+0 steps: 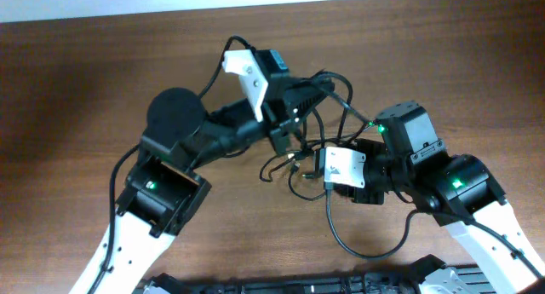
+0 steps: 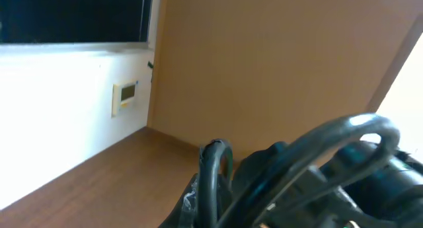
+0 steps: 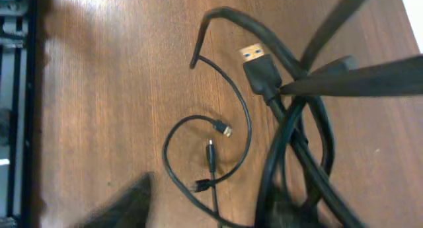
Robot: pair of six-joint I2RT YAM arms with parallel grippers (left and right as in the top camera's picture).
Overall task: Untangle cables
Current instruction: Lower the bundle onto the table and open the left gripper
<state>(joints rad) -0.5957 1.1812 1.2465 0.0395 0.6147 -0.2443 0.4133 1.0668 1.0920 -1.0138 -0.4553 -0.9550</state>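
Note:
The cables (image 1: 298,162) lie tangled on the wooden table between my two arms. In the right wrist view a thin black cable (image 3: 249,122) loops on the table with small plugs at its ends. Beside it a thicker black cable ends in a USB plug (image 3: 254,56). My left gripper (image 1: 285,145) is shut on a loop of this thicker cable and holds it lifted. That cable (image 2: 213,168) runs up past its fingers (image 2: 205,208). My right gripper (image 1: 319,170) hangs open high above the thin loop (image 3: 208,215).
A black rail (image 1: 298,285) runs along the table's front edge and shows in the right wrist view (image 3: 13,89). The right arm's own wire (image 1: 341,234) curves over the table. The left wrist camera faces a wall with a small panel (image 2: 125,96).

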